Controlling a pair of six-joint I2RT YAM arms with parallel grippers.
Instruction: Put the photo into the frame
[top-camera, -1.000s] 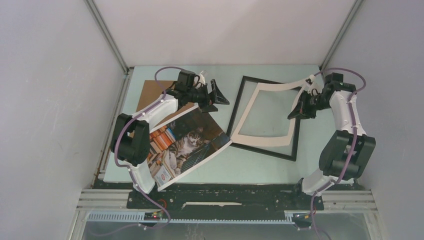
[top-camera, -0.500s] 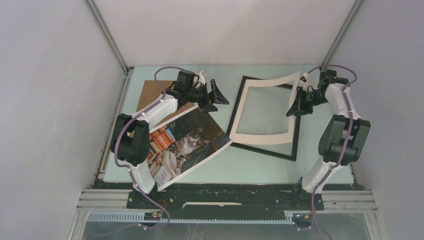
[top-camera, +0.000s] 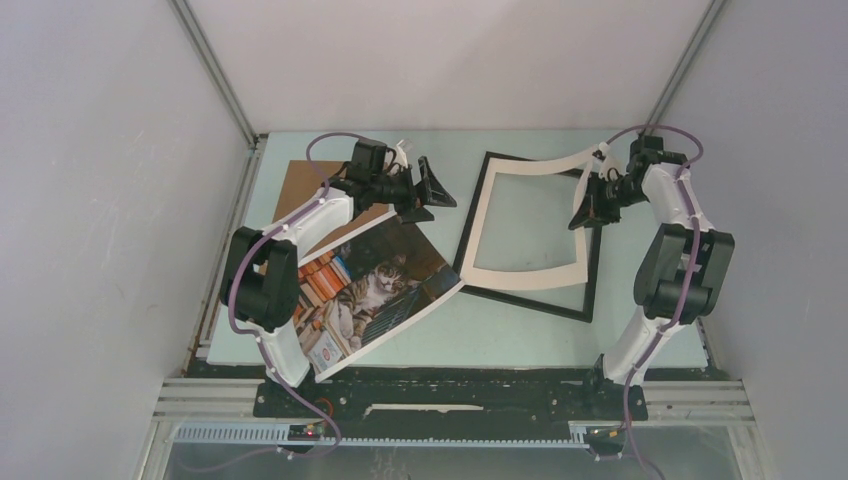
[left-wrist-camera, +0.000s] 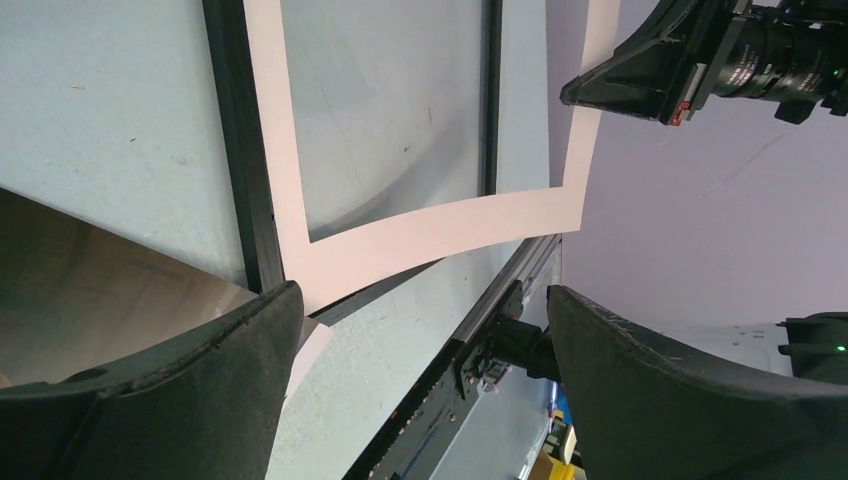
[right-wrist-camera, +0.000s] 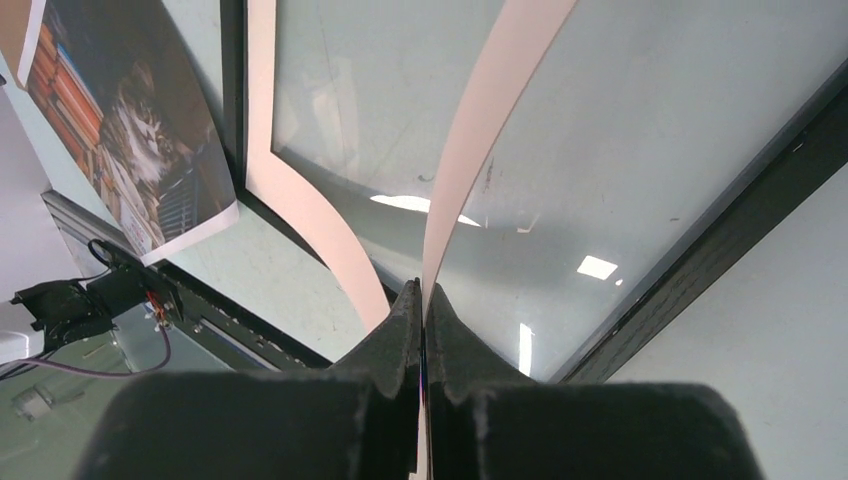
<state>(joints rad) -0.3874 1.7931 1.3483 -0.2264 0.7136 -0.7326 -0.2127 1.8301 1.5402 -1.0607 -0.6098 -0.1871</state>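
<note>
One white mat (right-wrist-camera: 483, 130), pinched by the right hand (right-wrist-camera: 421, 295), arches over the frame (right-wrist-camera: 720, 228).

The top camera looks down from six o'clock, distant; both wrist cameras sit close; all three share the frame (top-camera: 520, 300), toward three o'clock.

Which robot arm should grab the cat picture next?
Left. The left gripper is open and hovers beside the photo on that side. The right gripper is shut on the white mat, lifted over the frame.
</note>
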